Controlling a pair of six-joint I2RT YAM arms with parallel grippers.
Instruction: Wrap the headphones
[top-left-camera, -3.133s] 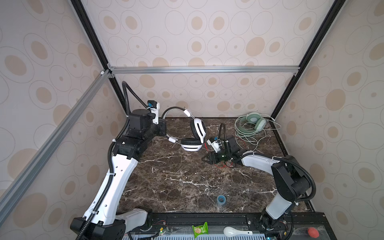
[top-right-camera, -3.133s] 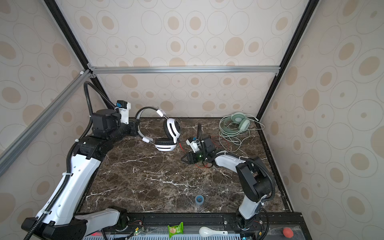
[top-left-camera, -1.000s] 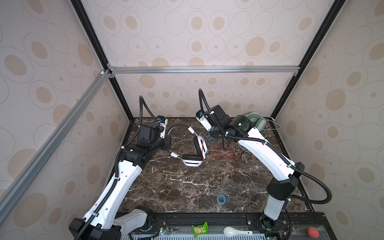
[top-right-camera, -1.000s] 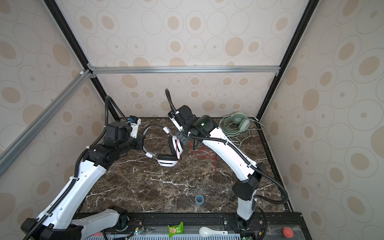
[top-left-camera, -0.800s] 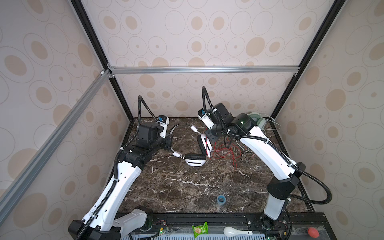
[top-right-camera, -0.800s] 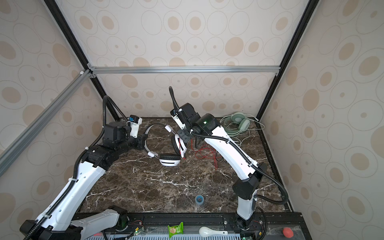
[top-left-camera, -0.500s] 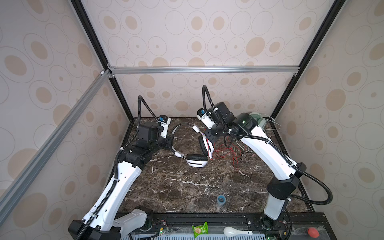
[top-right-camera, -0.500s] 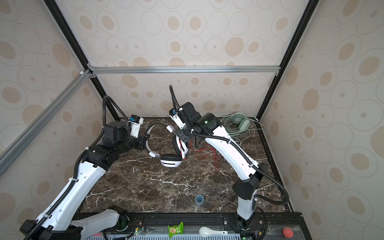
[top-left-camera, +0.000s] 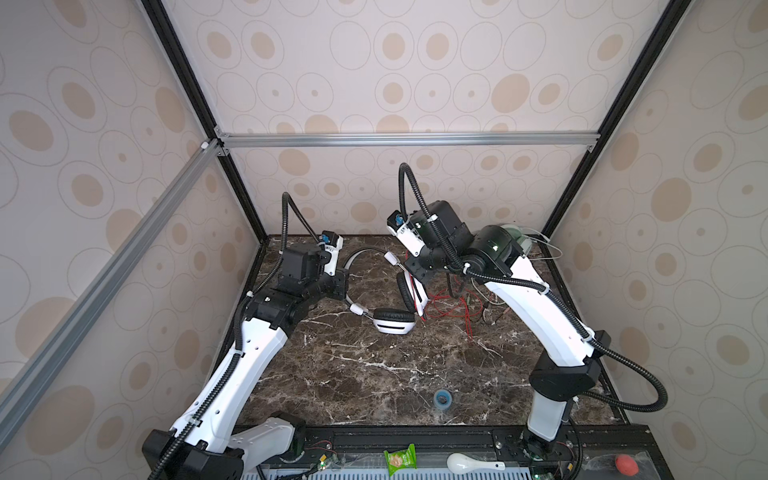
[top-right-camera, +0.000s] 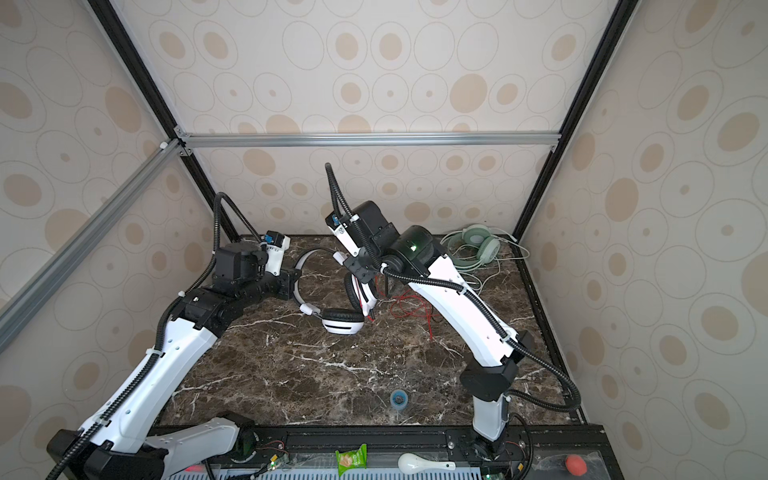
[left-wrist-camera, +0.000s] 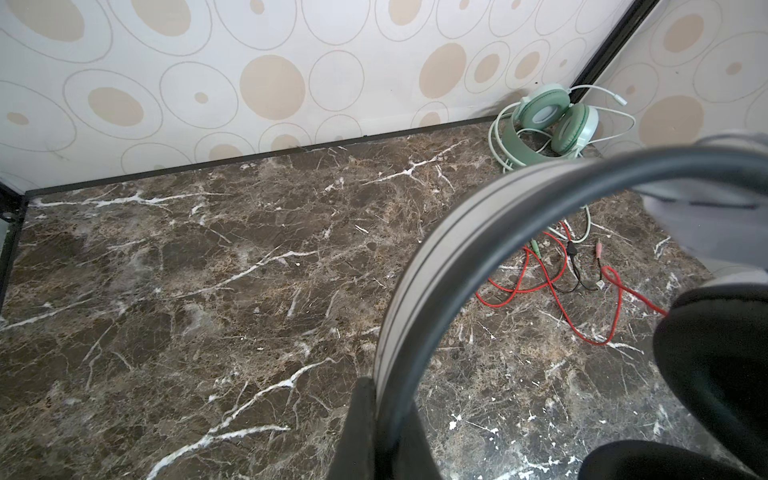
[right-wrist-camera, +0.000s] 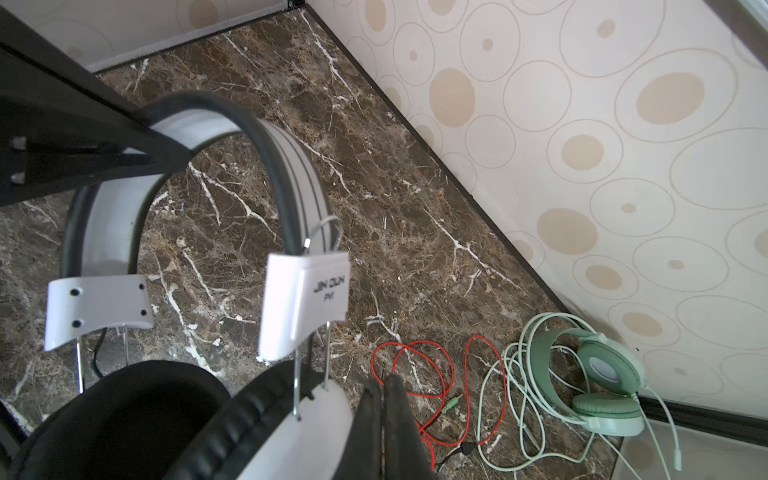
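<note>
My left jaws (top-left-camera: 344, 279) were squeezed tight on the grey headband (left-wrist-camera: 419, 266) of the white headphones (top-left-camera: 394, 322). A few seconds before, I held that pair up high near the back. Now I had brought it down and closer to the middle of the table (top-left-camera: 374, 374). Both ear cups hung in the air, well above the marble.

My right jaws (right-wrist-camera: 385, 390) were pressed together. I think the thin red cord (top-right-camera: 409, 306) was caught between them, but it was hard to see right at the tips. A few seconds before, that arm lay low on the table by the pile of cord. Then it went up, and in the last second it slid a bit more to the left. It ended up just beside one ear cup. A strand of red now ran down the white side of that cup.

To me this meant the wrapping had only just begun. The pair was held steady and the cord had been carried over to it. Most of the red cord still lay in loose loops on the table, so there were many turns left to do.

The mint green headphones (top-right-camera: 478, 243) sat in the back right corner, where they were before. Their pale cord was still in a tangle, waiting its turn.
</note>
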